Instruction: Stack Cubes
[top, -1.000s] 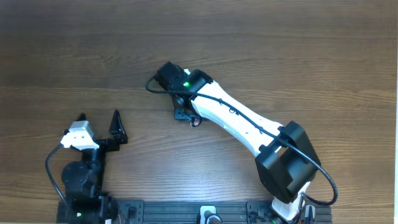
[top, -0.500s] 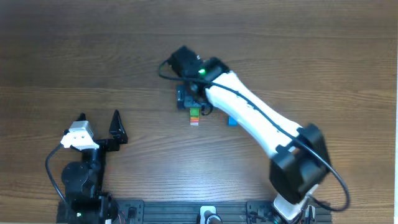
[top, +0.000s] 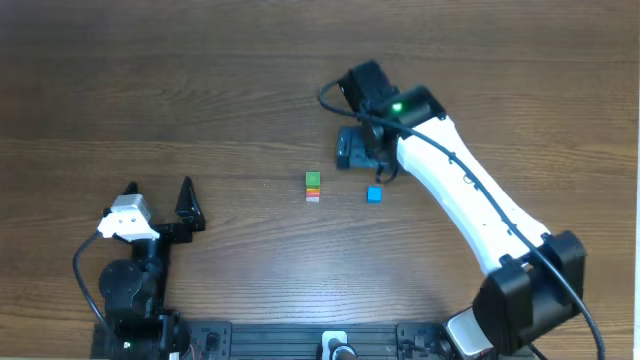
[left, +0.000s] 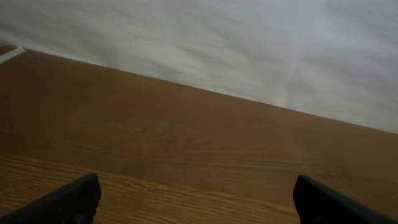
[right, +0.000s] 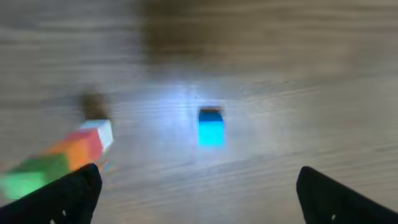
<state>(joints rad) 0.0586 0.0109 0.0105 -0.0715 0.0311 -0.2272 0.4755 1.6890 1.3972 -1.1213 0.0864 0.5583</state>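
Note:
A small stack of cubes (top: 313, 186) stands mid-table, green on top, orange under it, a pale one at the bottom. In the right wrist view the stack (right: 59, 158) appears tilted beside a lone blue cube (right: 211, 128). That blue cube (top: 374, 195) lies on the wood just right of the stack. My right gripper (top: 364, 160) hovers open above the table, close to the blue cube and behind it, holding nothing. Its fingers (right: 65, 198) frame the blue cube from above. My left gripper (top: 160, 196) rests open at the near left, far from the cubes.
The wooden table (top: 200, 80) stretches bare around the cubes. The left wrist view looks over the tabletop (left: 186, 143) toward a pale wall (left: 217, 43). Arm bases and a black rail (top: 320, 340) line the near edge.
My right gripper has drawn away from the stack and swung to the right, uncovering the stack and the blue cube. The left arm has stayed still.

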